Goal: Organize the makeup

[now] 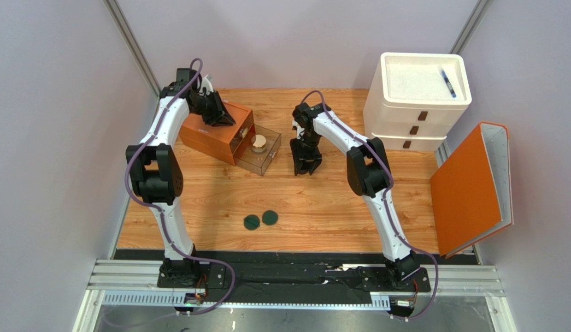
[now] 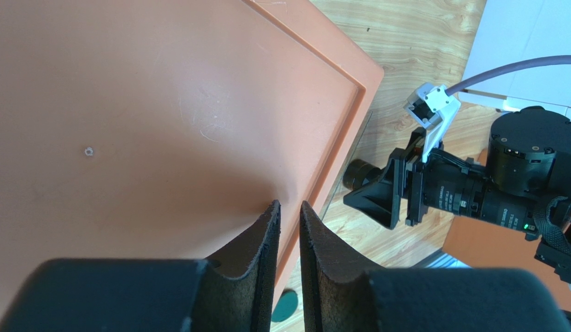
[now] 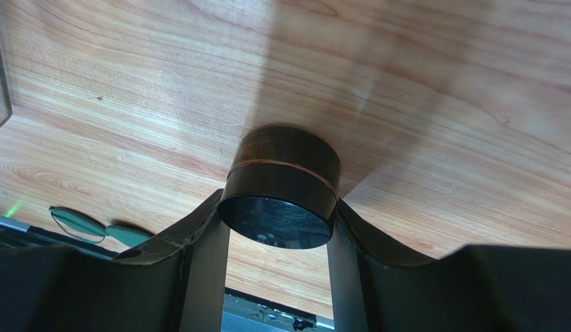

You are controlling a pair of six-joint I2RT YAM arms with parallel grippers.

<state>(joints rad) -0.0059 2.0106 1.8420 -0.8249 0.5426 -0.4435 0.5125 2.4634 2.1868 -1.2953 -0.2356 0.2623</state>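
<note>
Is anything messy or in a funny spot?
Two dark-green discs lie loose near the table's front, far from the orange drawer box, which sits crooked with its clear drawer pulled open.

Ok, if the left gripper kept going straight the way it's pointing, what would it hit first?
The top of the orange drawer box, directly ahead of the left gripper; distance is unclear.
</note>
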